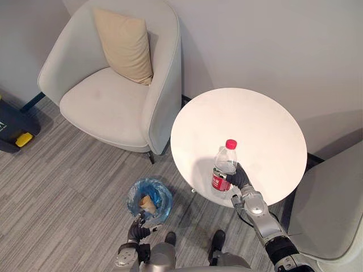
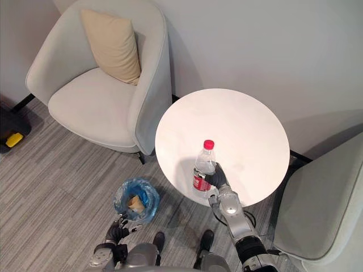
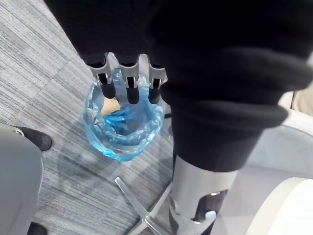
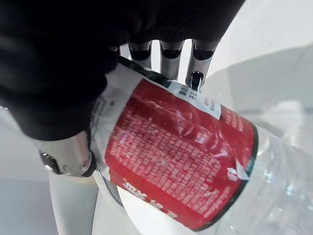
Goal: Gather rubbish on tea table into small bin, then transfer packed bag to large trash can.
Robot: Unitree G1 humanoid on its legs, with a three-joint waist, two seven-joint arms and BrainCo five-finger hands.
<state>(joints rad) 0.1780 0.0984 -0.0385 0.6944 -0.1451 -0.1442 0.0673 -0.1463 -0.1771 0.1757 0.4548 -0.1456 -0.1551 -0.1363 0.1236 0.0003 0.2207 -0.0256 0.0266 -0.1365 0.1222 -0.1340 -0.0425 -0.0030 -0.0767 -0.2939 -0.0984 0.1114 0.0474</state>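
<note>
So the bottle [image 1: 225, 167] is upright at the near edge of the tea table [image 1: 255, 119], and the right hand [image 1: 239, 177] has its fingers [image 4: 171, 51] and thumb wrapped round the red label, low on the body. Can't tell if it's off the tabletop or just touching.

My read on how it handles: clear thin plastic, probably light (can't make out how much liquid is in it, if any), so it'll dent if squeezed hard. The label looks crinkly and a bit slick. Low down on the label seems a fair place to hold it, since it's wide there and stiffer than up at the shoulder.

The left hand [image 1: 138, 229] hangs by the small bin [image 1: 148, 198] on the floor, fingers loose, holding nothing. The bin has a blue bag and something tan [image 1: 147, 204] inside.
</note>
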